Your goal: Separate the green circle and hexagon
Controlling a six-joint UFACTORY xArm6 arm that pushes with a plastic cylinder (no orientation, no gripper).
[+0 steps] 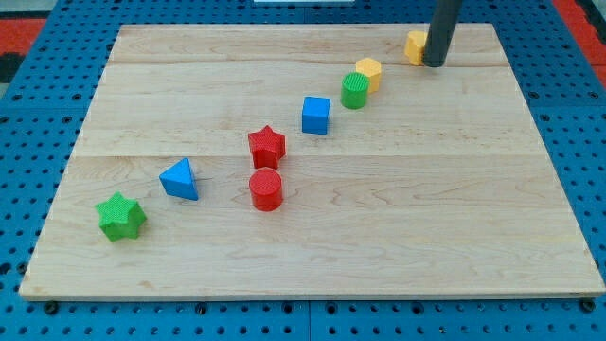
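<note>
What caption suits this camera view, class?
My tip rests beside a yellow block, up-right of the touching green circle and yellow hexagon.

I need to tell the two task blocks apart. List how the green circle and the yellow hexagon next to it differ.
Colour: the green circle is green, the yellow hexagon yellow.
Shape: the green circle is a round cylinder; the yellow hexagon has flat sides.
Place: the yellow hexagon sits toward the view's top right of the green circle, nearer my tip.
Shared: both look similar in size, stand flat on the board and touch or nearly touch.
</note>
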